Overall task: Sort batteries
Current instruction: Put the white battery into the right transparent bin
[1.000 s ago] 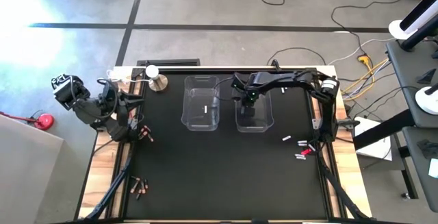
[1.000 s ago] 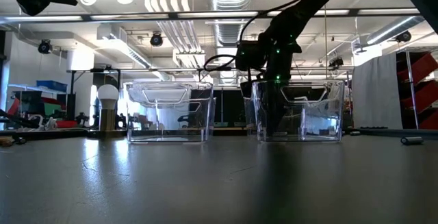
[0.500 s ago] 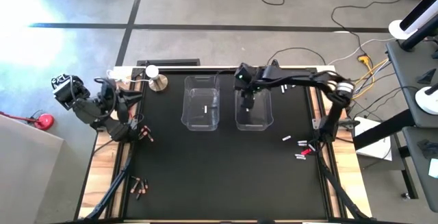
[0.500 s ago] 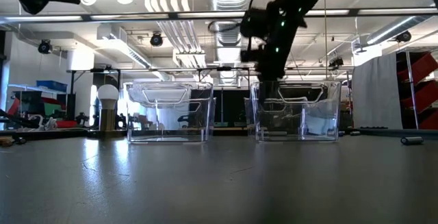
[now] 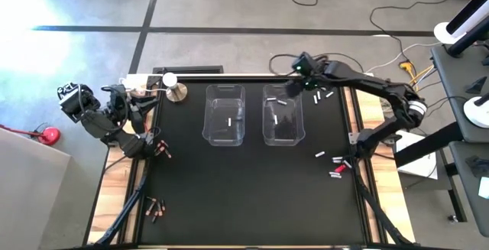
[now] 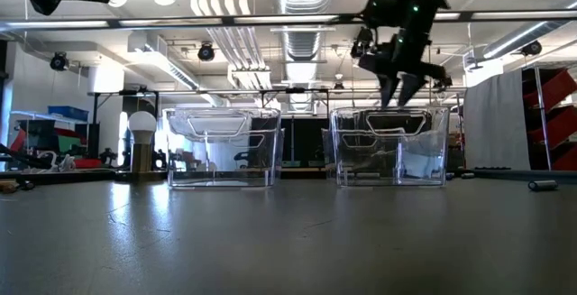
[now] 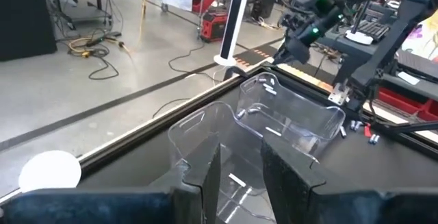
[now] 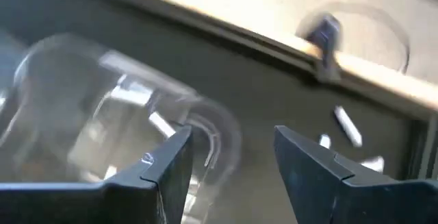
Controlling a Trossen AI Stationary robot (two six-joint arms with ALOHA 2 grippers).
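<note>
Two clear bins stand side by side at the table's far middle: the left bin (image 5: 225, 112) holds one white battery (image 5: 228, 121), the right bin (image 5: 283, 116) holds three white batteries (image 5: 282, 102). Loose batteries lie at the far right (image 5: 322, 95), at the right edge (image 5: 335, 166), at the left edge (image 5: 161, 150) and near left (image 5: 155, 208). My right gripper (image 5: 294, 88) hangs open and empty above the right bin's far right corner; it also shows in the low view (image 6: 398, 89) and in its wrist view (image 8: 233, 162). My left gripper (image 7: 239, 172) waits open at the table's far left (image 5: 145, 111).
A white ball-topped stand (image 5: 172, 83) is at the far left corner. A small red bit (image 5: 341, 170) lies among the right-edge batteries. The bins' rims (image 6: 392, 111) stand well above the table top. The table's middle and near part (image 5: 244, 196) is bare black mat.
My right gripper has risen out of the right bin and gone toward the table's far right, clear above the bin's rim. The bins have stayed in place.
</note>
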